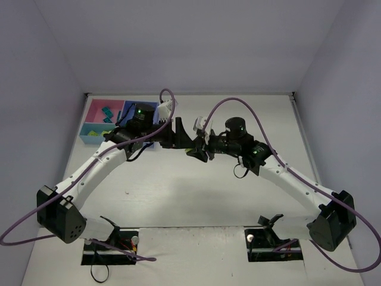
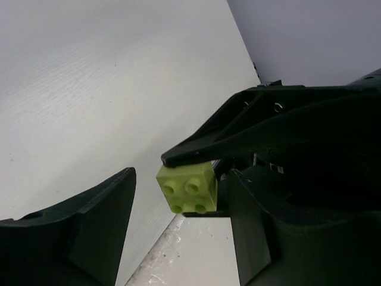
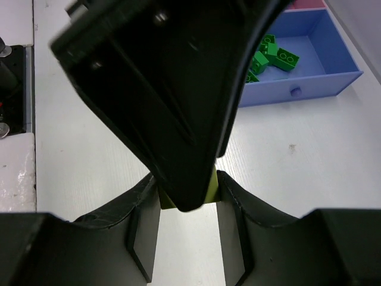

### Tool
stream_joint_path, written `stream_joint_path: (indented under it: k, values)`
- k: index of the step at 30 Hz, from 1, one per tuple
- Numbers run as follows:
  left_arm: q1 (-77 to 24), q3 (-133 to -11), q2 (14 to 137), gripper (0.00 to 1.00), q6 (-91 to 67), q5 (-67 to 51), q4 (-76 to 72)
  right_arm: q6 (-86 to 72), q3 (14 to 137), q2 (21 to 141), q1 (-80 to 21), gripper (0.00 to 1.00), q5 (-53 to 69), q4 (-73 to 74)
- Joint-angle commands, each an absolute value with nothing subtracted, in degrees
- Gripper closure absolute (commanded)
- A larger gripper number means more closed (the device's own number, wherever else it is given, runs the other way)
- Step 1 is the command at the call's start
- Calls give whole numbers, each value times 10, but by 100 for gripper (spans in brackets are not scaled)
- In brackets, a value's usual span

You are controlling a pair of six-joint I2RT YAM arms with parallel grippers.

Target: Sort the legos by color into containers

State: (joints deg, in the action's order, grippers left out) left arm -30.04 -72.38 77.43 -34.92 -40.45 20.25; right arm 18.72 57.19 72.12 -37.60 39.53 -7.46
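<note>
My right gripper (image 3: 186, 199) is clenched on a yellow-green two-by-two lego brick (image 2: 187, 189). It pinches the brick between both pads above the white table (image 1: 178, 196), roughly midway between my two arms. In the left wrist view one right finger (image 2: 250, 125) lies along the brick's top edge, and the face with four round studs is turned toward the camera.

My left gripper (image 2: 181, 238) stands released around the same brick. One left finger (image 2: 95, 226) is well clear on one side. The other (image 2: 262, 238) sits just beside the brick, and I cannot tell whether it touches. From the right wrist the brick shows only as thin yellow-green strips between my pads, because a broad left finger (image 3: 161, 89) lies right across it.

The containers sit together at the far left of the table, off to the left of where my grippers meet. The pink tray (image 1: 94, 107) holds teal bricks (image 1: 107, 111). Just in front of it, the small light-blue tray (image 1: 88, 137) holds a few pieces, with something yellow-green among them (too small from overhead for me to say more). The medium-blue tray (image 3: 309, 83) adjoins them on the right and holds several dark green bricks (image 3: 277, 56) piled toward one end. From overhead my left arm (image 1: 101, 161) crosses over this tray and hides most of it
</note>
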Motion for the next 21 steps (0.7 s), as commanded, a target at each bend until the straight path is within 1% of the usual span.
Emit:
stream_joint_path:
  k: [1,3,4,6,7,9,10,11,12,13,14,15,17,19,20,21]
  values:
    - [-308,-734,784,44,-373,-403,151,188,591,702,-381,92,407,-117]
    - [-311,-730,788,50,-383,-410,145,188,587,699,-381,92,404,-117]
    - [-313,-729,789,58,-385,-412,141,188,587,699,-381,92,403,-117]
    - [-319,-729,791,65,-386,-414,140,188,584,696,-381,92,401,-117]
    - [-320,-729,790,74,-386,-416,139,188,584,696,-381,92,397,-117]
    - [-321,-728,791,84,-387,-424,139,189,581,695,-381,90,392,-117]
    - [-321,-726,790,94,-386,-425,139,191,582,696,-380,88,389,-117]
    - [-321,-725,787,97,-383,-424,139,192,581,696,-381,80,387,-117]
    - [-320,-723,786,99,-378,-418,143,192,579,694,-381,74,383,-117]
    - [-318,-723,786,100,-374,-414,147,192,577,694,-381,65,374,-117]
    - [-316,-725,786,100,-369,-411,153,192,577,693,-381,51,367,-116]
    - [-314,-726,787,100,-360,-406,164,190,572,692,-380,44,358,-116]
    - [-302,-727,787,100,-341,-396,177,183,566,686,-379,32,323,-115]
    - [-278,-728,789,100,-328,-389,195,178,554,681,-374,25,296,-112]
    - [-266,-729,789,100,-314,-386,203,170,549,675,-373,20,277,-111]
    - [-252,-730,790,100,-307,-383,220,163,546,672,-370,17,267,-110]
